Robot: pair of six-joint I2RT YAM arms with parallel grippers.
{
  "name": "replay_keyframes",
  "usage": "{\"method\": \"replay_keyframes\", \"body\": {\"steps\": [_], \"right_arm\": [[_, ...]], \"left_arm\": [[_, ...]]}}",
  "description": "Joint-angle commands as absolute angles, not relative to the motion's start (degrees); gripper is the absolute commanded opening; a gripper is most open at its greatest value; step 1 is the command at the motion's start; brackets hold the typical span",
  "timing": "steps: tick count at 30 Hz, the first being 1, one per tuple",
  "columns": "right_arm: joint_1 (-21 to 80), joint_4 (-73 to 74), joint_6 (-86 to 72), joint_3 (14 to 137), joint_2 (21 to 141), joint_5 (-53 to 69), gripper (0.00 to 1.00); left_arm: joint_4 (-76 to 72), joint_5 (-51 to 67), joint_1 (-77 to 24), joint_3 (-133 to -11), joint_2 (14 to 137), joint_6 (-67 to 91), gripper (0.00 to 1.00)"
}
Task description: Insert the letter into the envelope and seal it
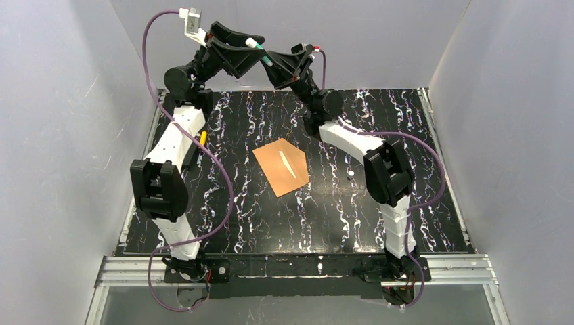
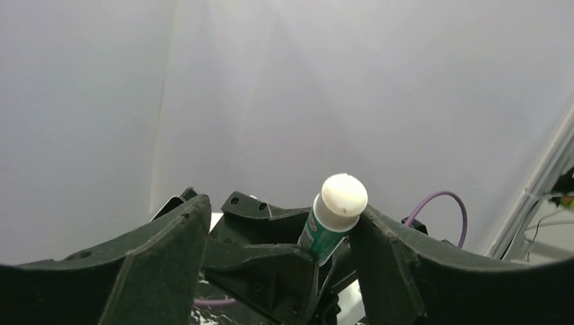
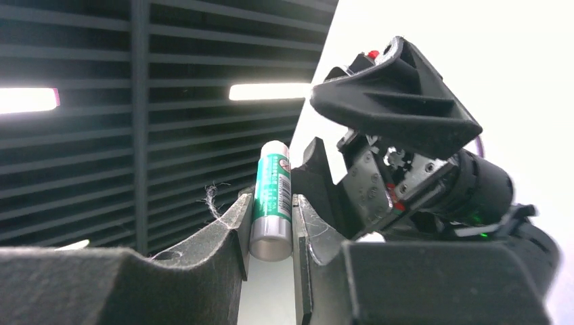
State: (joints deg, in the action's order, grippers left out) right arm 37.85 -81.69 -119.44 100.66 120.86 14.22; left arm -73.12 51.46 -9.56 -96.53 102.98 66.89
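Note:
The orange-brown envelope (image 1: pixel 281 166) lies flat at the table's middle, its point to the far side. A thin pale sliver (image 1: pixel 288 164) shows on it. The letter does not show as a sheet. Both grippers are raised high at the back and meet tip to tip. My right gripper (image 1: pixel 272 66) (image 3: pixel 272 203) is shut on the silver base of a green glue stick (image 3: pixel 273 189). My left gripper (image 1: pixel 252 49) (image 2: pixel 281 211) is open around the stick's white top end (image 2: pixel 343 196), which rests against one finger (image 2: pixel 386 237); the other finger stands well apart.
A small white object (image 1: pixel 350 174) lies on the black marbled table (image 1: pixel 230 203) right of the envelope, next to the right arm. A yellow item (image 1: pixel 203 137) sits beside the left arm. Grey walls close in the table on three sides.

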Motion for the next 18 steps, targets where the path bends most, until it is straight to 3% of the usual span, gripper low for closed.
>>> {"method": "replay_keyframes", "body": {"steps": [1, 10, 18], "right_arm": [[35.3, -80.1, -112.9, 96.0, 114.1, 18.0, 0.01], [33.6, -53.9, -84.6, 92.8, 106.5, 28.3, 0.01], [33.5, -29.7, -63.3, 94.6, 102.4, 30.6, 0.01]], "left_arm": [[-67.7, 45.8, -8.4, -92.2, 96.3, 66.0, 0.74], [-56.1, 39.6, -8.3, -79.0, 86.1, 61.6, 0.79], [-42.9, 40.8, -8.3, -77.7, 82.9, 62.4, 0.80]]}}
